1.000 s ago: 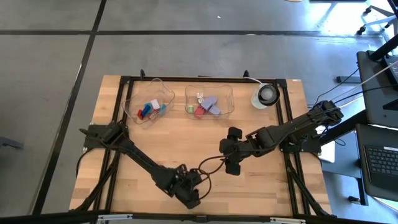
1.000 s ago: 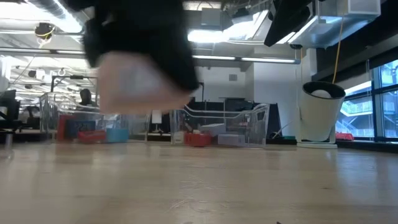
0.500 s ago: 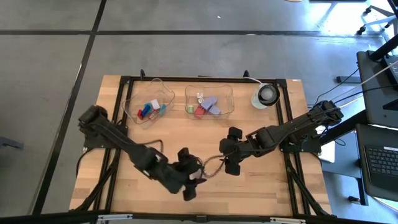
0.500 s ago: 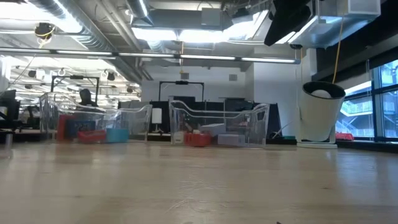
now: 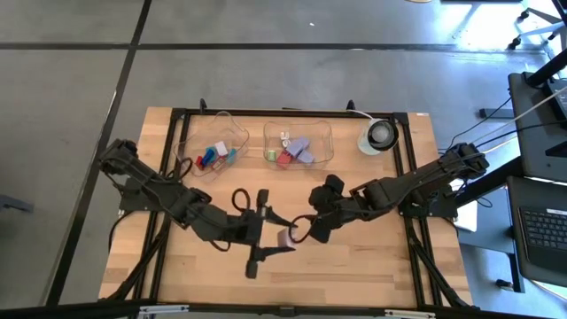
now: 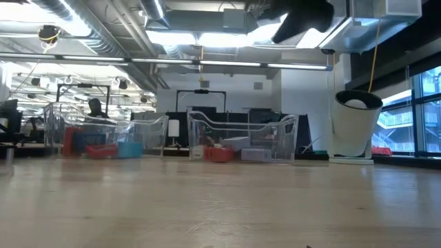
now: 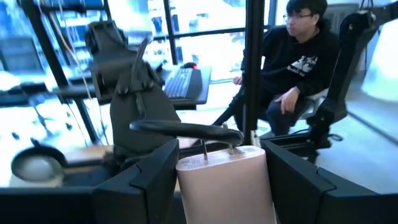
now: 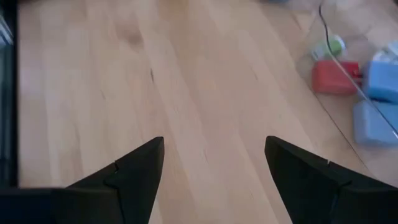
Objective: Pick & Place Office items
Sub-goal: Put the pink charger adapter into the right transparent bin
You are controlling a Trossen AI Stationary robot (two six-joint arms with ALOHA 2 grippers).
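Gripping pink block (image 7: pixel 224 183) — left tool (image 5: pixel 285 237)

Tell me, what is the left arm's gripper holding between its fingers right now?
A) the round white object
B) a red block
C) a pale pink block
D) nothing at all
C: the left wrist view shows a pale pink block clamped in the left gripper; from above it shows at the gripper over the middle of the table.
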